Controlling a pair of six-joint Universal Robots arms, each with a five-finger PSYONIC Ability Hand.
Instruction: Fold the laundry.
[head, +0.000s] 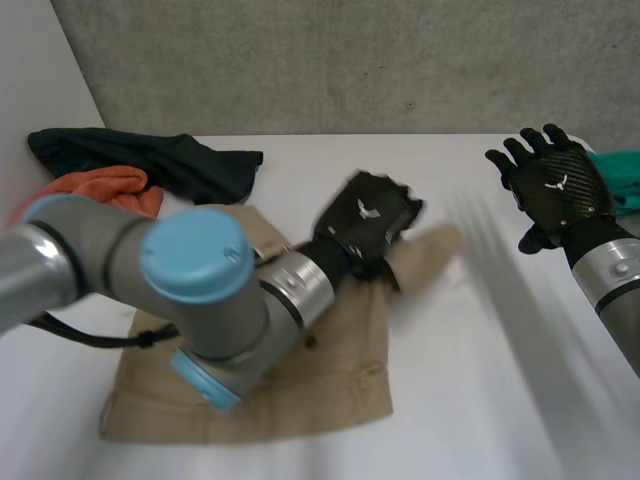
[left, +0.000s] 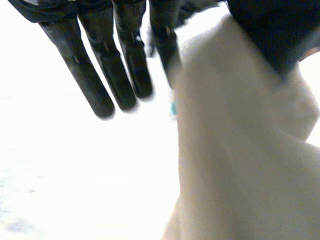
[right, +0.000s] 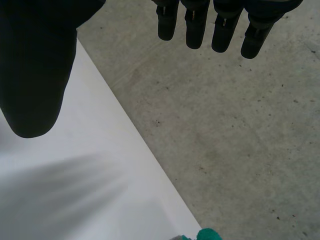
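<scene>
Head view: I see the beige garment (head: 340, 370) lying on the white tabletop (head: 480, 380), mostly flat, under and in front of my left arm.
Left hand: the left hand (head: 365, 222) is at the far right corner of the garment, where one flap is raised off the tabletop.
Left wrist view: most fingers (left: 95, 75) are straight and apart. The beige garment (left: 240, 165) runs up between the nearest finger and the thumb (left: 270, 30), and I read this as a pinch on the cloth.
Right hand: the right hand (head: 560, 185) hangs above the right side of the tabletop, well apart from the garment and holding nothing.
Right wrist view: its fingers (right: 197, 25) are straight and spread, above the concrete floor (right: 225, 125) next to the tabletop's edge.
Teal cloth: a teal cloth (head: 622, 172) lies just beside the right hand.
Other laundry: a dark cloth (head: 160, 158) and an orange cloth (head: 105, 185) lie together at the far left.
</scene>
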